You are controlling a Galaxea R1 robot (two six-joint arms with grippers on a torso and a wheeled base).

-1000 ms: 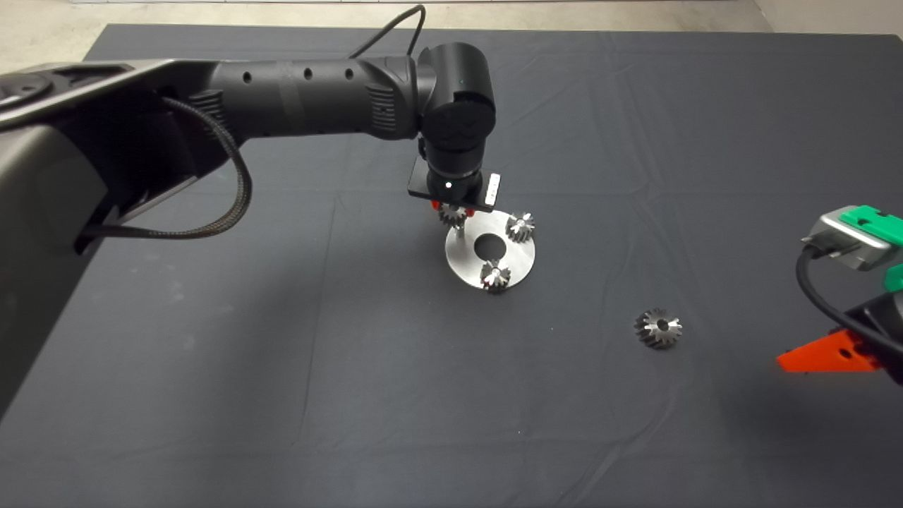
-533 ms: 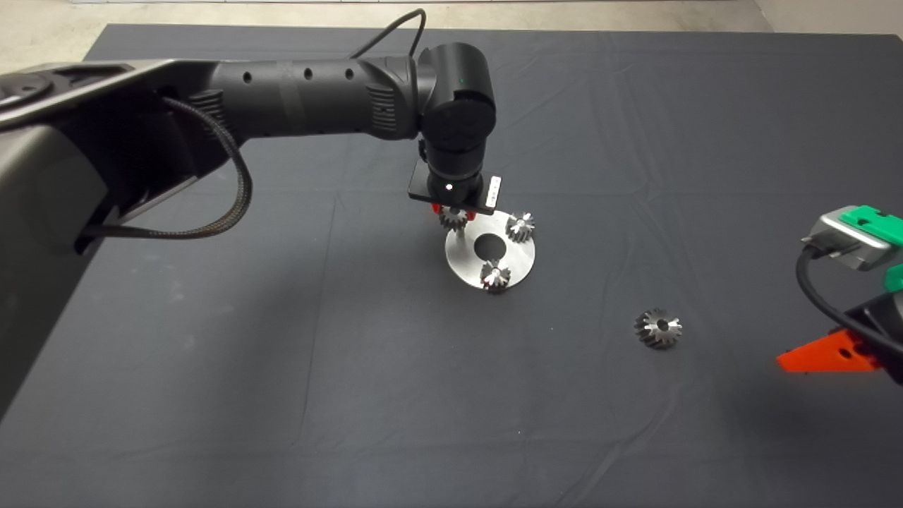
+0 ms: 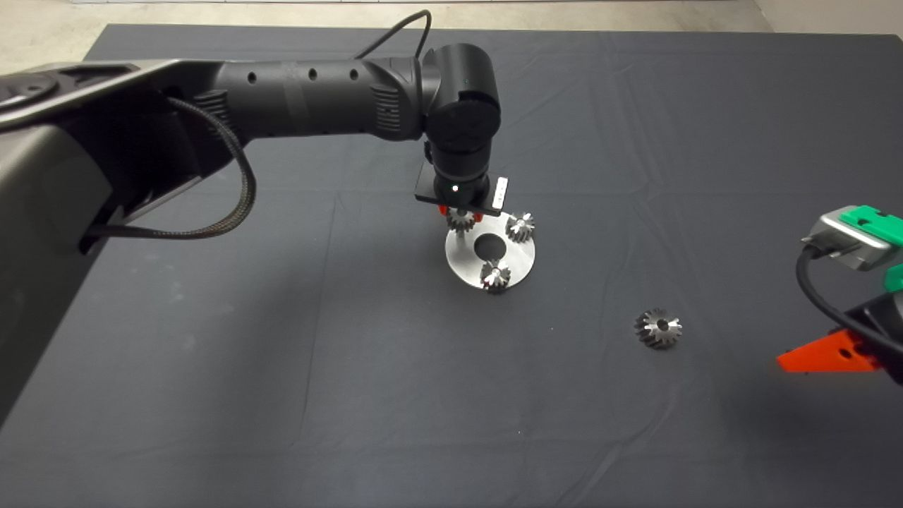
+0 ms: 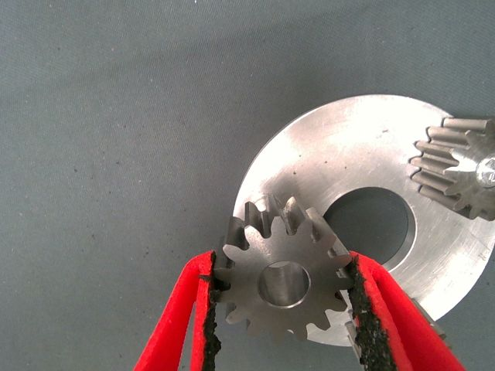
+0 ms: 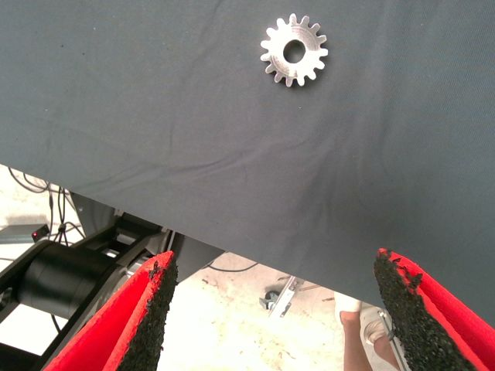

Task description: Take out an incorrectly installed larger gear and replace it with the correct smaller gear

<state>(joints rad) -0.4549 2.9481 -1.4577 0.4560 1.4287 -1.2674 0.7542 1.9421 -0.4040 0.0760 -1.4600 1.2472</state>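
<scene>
Overhead, left gripper (image 3: 460,214) hidden | wrist: pinching smaller gear (image 4: 283,282) | right gripper (image 5: 274,309) spread.

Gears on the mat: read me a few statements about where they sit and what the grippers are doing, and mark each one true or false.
1. The left gripper is shut on the smaller gear. True.
2. The larger gear sits on the round plate. False: it lies loose on the mat, apart from the plate, on the right gripper's side.
3. The right gripper is open and holds nothing. True.
4. Three ungripped gears stand on the plate. False: only two other gears do.
</scene>
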